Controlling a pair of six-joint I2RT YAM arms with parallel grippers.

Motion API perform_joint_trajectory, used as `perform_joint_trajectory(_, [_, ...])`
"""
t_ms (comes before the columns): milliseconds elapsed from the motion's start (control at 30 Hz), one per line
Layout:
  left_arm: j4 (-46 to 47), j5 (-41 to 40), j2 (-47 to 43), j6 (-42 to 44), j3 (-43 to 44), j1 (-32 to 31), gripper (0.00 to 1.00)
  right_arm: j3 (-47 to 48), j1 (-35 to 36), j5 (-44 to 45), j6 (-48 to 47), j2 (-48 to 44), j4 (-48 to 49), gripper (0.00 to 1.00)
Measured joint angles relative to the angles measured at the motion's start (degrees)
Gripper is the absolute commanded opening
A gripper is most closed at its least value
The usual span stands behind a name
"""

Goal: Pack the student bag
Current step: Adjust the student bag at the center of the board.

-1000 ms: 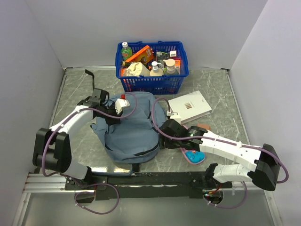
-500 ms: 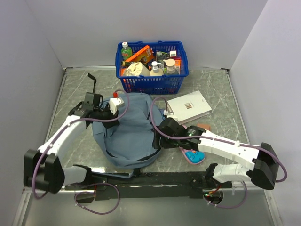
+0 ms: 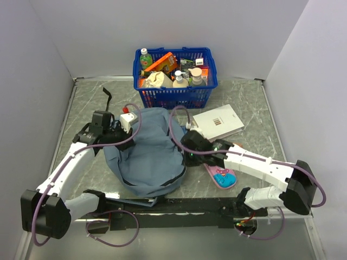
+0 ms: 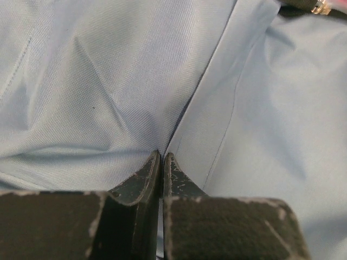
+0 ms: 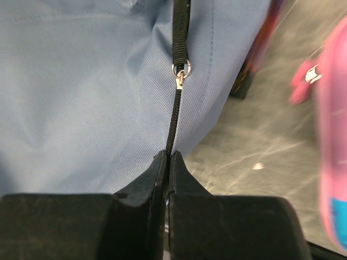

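- You've got bare worktop far left, one black strap lying there.
- Student bag fills centre, basket just behind.
- Right: book, pink case block you.

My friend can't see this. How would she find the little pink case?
Find the big grey-blue bag in the middle of the table. Just right of it, in front of the white book, lies the pink case. It is the only pink thing, with a bright blue patch.
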Motion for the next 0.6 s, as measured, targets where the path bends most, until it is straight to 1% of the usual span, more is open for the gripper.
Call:
perform_joint_trajectory(67, [0.09, 0.11, -0.48, -1.42, 0.00, 1.51, 0.01, 5.05, -1.29, 1.99, -2.84, 1.25, -3.10, 0.00])
perform_joint_trajectory(167, [-0.20, 2.12, -1.62, -4.17, 0.50, 8.15, 0.01, 14.16, -2.91, 6.47, -7.54, 2.95, -5.14, 0.00])
perform_joint_trajectory(233, [-0.59, 3.52, -1.68, -5.35, 1.75, 11.56, 0.01, 19.82, -3.34, 9.01, -10.43, 4.26, -4.79, 0.00])
perform_joint_trajectory(267, [-0.76, 4.28, -1.70, -5.38, 2.49, 12.50, 0.01, 22.23, -3.61, 9.79, -11.82, 4.90, -4.55, 0.00])
perform_joint_trajectory(333, [-1.57, 6.03, -2.14, -5.18, 3.48, 12.96, 0.01, 24.06, -4.26, 10.56, -13.49, 5.51, -4.59, 0.00])
perform_joint_trajectory(400, [-3.21, 8.31, -2.99, -3.72, 3.50, 13.03, 0.01, 23.74, -5.25, 11.28, -14.38, 6.12, -4.68, 0.00])
perform_joint_trajectory(467, [-6.99, 11.30, -3.50, -0.44, 3.50, 13.05, 0.01, 21.09, -6.14, 11.32, -14.47, 7.04, -3.72, 0.00])
perform_joint_trajectory(500, [-8.57, 12.46, -3.50, 1.25, 3.50, 13.05, 0.02, 19.06, -6.25, 11.23, -14.25, 7.45, -3.17, 0.00])
perform_joint_trajectory(533, [-11.80, 14.19, -3.32, 4.74, 3.54, 12.96, 0.05, 16.59, -6.29, 11.04, -13.94, 7.87, -2.23, 0.00])
perform_joint_trajectory(567, [-15.15, 15.89, -3.08, 8.39, 3.54, 12.87, 0.15, 13.16, -6.23, 10.43, -13.53, 8.22, -1.09, 0.00])
perform_joint_trajectory(600, [-16.68, 16.79, -2.89, 9.90, 3.54, 12.76, 0.23, 11.50, -6.10, 10.08, -13.22, 8.44, -0.63, 0.00])
